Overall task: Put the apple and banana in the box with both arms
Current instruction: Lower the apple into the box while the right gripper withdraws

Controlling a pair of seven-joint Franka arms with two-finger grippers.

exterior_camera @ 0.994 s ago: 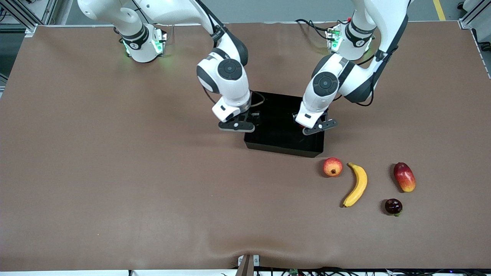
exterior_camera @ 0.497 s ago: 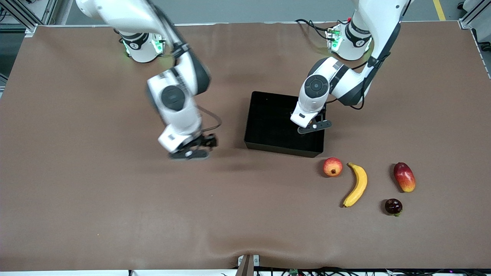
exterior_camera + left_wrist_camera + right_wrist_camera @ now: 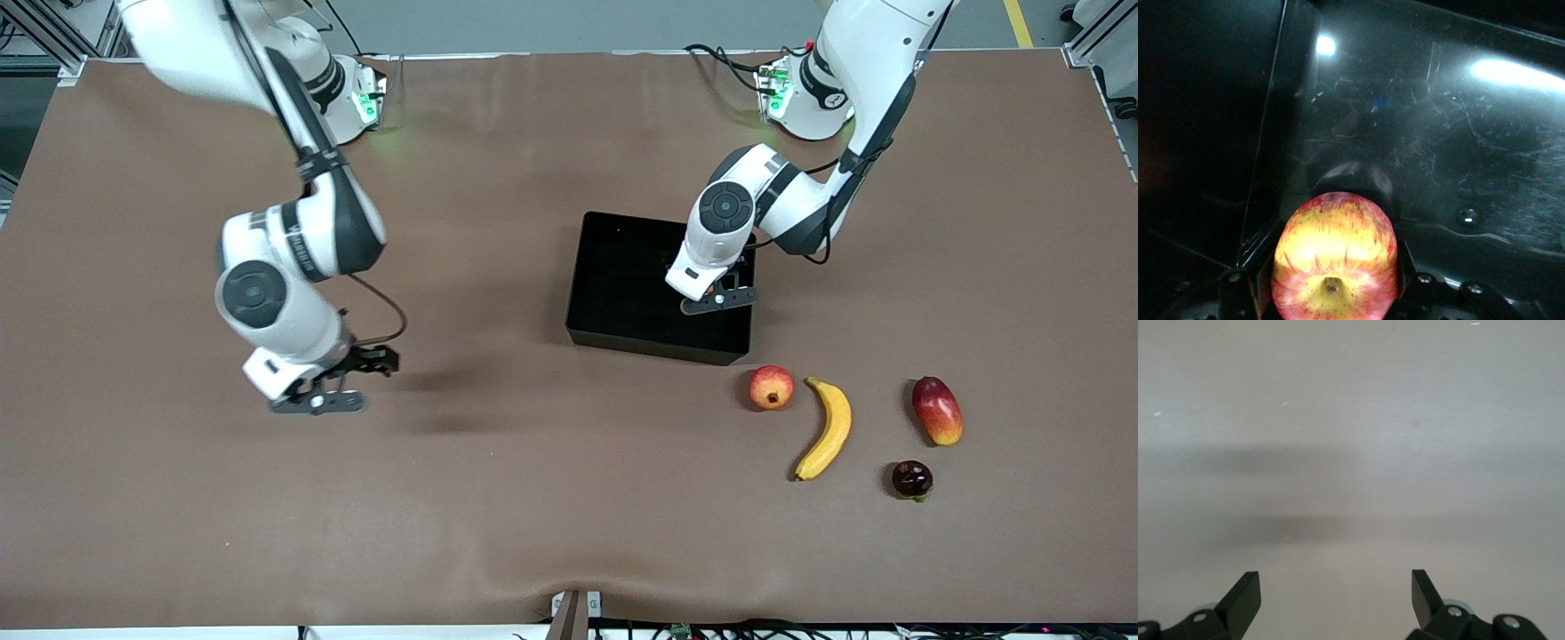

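box point(image 3: 622, 293): black glossy tray on the brown table point(image 3: 533, 498), near the middle, toward the left arm's end. its scratched floor point(image 3: 1458, 133) and one low wall point(image 3: 1268, 133) fill the left wrist view.

left gripper point(image 3: 718, 298): down inside the box, at the end toward the left arm's side. clenched on the apple.

apple point(image 3: 1335, 257): red with yellow streaks, stem dimple facing the wrist camera, gripped between the left gripper's fingers point(image 3: 1238, 287) over the box floor. in the front view it is almost wholly hidden by the wrist. whether it touches the floor cannot be told.

right gripper point(image 3: 342, 382): in the air over bare table, well apart from the box, toward the right arm's end. fingers point(image 3: 1241, 597) spread wide, holding nothing; only plain table surface and soft shadows show between them.

banana point(image 3: 827, 428): yellow, curved, dark tips, lying on the table nearer to the front camera than the box, outside it.

round orange-red fruit point(image 3: 771, 388): dark crown-like end, just beside the banana's upper tip, near the box's front corner, not touching the box.

mango point(image 3: 937, 410): red and yellow, elongated, near the banana, farther toward the left arm's end.

dark fruit point(image 3: 912, 479): small, round, deep purple-red, nearer to the camera than the mango.
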